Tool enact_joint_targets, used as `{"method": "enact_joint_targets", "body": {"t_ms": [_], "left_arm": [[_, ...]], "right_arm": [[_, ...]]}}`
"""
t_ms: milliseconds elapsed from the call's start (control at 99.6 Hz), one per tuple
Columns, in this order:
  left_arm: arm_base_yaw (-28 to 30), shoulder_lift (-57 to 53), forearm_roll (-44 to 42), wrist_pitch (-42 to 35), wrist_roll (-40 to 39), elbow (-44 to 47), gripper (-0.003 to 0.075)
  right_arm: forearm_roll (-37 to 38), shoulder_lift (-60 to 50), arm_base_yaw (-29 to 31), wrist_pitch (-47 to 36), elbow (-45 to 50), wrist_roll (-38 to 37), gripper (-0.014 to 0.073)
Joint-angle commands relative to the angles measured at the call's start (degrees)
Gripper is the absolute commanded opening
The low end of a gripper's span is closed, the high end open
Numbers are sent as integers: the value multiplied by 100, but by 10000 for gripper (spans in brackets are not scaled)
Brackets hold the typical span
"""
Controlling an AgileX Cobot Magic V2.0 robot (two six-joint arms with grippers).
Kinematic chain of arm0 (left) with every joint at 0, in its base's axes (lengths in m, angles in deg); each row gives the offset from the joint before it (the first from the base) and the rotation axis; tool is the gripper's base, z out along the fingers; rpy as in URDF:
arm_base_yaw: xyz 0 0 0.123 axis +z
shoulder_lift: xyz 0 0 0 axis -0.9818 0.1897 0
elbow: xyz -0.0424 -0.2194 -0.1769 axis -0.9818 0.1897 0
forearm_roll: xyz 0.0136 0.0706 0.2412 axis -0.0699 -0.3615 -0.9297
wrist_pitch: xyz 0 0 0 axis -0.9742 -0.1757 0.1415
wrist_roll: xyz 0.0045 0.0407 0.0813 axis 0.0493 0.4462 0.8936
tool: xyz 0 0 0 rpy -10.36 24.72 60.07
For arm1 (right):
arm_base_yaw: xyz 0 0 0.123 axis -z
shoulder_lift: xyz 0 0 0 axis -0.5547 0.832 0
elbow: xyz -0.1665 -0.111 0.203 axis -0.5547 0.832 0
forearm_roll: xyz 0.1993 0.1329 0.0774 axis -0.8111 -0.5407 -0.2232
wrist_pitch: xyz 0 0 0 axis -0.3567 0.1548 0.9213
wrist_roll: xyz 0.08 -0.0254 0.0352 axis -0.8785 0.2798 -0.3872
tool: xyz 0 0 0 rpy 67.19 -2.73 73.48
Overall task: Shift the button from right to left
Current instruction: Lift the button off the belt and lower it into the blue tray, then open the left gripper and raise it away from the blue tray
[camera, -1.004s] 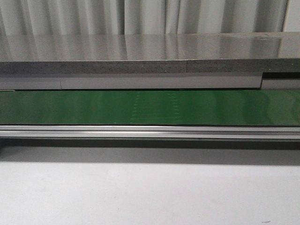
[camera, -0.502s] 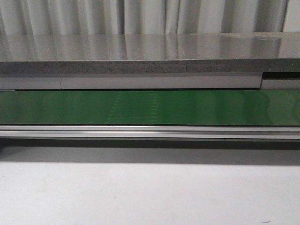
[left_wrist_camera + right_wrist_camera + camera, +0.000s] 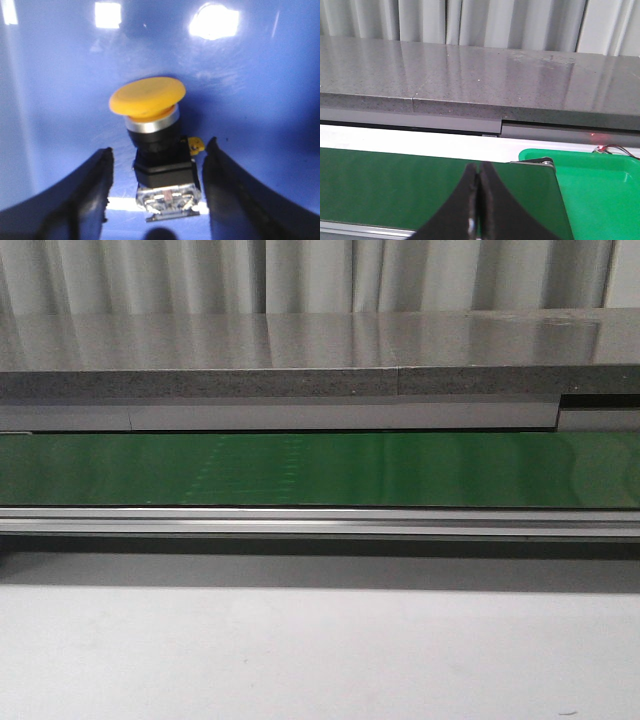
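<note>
In the left wrist view the button [image 3: 152, 130] lies on a glossy blue surface [image 3: 260, 100], its yellow-orange mushroom cap pointing away from the fingers and its black body and clear contact block between them. My left gripper [image 3: 157, 160] is open, its black fingers [image 3: 95, 185] either side of the body with a gap on each side. My right gripper [image 3: 479, 172] is shut and empty, over the green belt [image 3: 385, 185]. Neither gripper nor the button shows in the front view.
A green conveyor belt [image 3: 320, 470] runs across the front view behind an aluminium rail [image 3: 320, 522], with a grey stone counter [image 3: 300, 350] behind it. A bright green tray [image 3: 600, 190] sits beside the belt's end in the right wrist view.
A faint pale mark on the green belt has shifted leftward across the front view. No arm shows there.
</note>
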Motion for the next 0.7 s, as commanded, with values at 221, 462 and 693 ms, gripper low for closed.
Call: {"method": "enact_joint_targets", "body": {"t_ms": [221, 462, 693], "left_arm": [[-26, -1327, 1039, -115, -73, -244, -20], [-525, -1745, 1707, 43, 1, -244, -20], [-1278, -2096, 1707, 171, 1, -244, -20]], "right_arm": [[17, 45, -13, -487, -152, 48, -68], [17, 45, -13, -487, -152, 48, -68], [17, 45, -13, -487, -152, 48, -68]]}}
